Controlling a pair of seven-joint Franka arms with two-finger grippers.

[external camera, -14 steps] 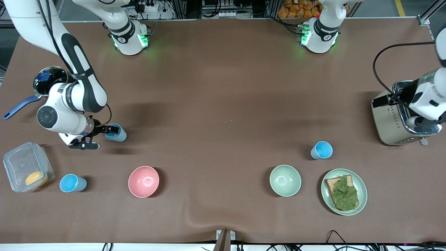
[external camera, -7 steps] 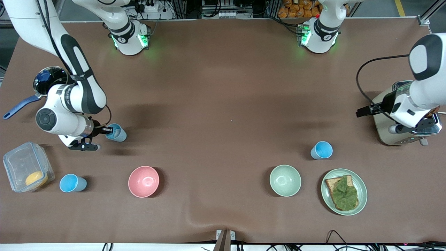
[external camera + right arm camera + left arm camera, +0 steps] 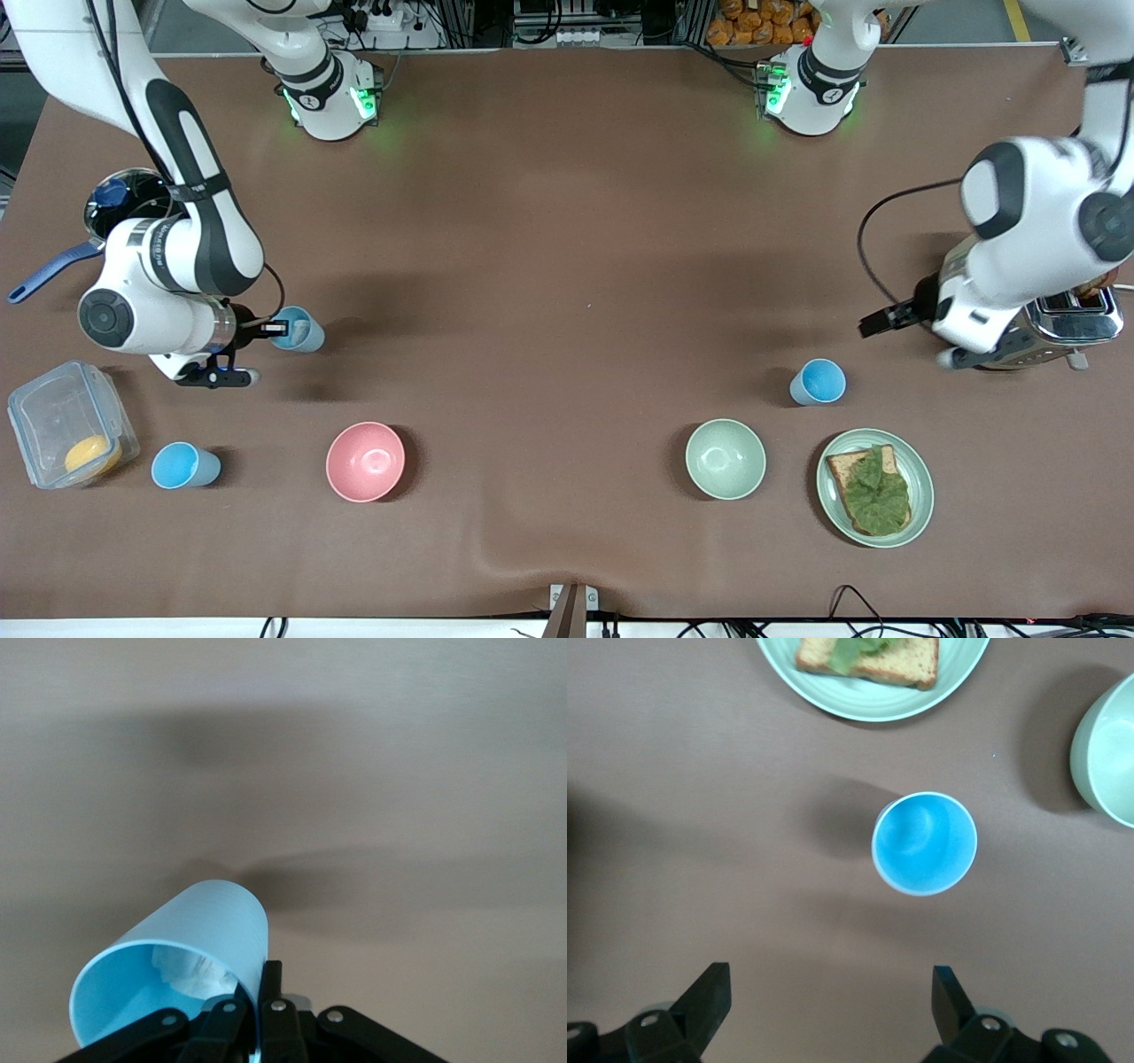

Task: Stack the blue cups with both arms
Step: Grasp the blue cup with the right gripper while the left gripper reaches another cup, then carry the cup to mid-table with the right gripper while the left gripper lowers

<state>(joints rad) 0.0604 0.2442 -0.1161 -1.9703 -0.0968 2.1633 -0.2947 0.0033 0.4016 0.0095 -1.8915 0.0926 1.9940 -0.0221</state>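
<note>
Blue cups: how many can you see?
3. One cup is pinched in the right gripper, one stands beside the plastic box, one sits near the sandwich plate.

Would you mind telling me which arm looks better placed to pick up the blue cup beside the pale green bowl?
Left. The left gripper hangs open over that blue cup; the right gripper is shut on the paler cup.

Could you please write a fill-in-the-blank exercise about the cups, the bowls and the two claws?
1. The right claw is ____ on the rim of a pale blue cup.
2. The left claw is open above another ____ cup.
3. The plate holds toast with a ____ leaf on it.
4. A third cup stands between the clear box and the ____ bowl.

Missing words: shut; blue; green; pink
</note>
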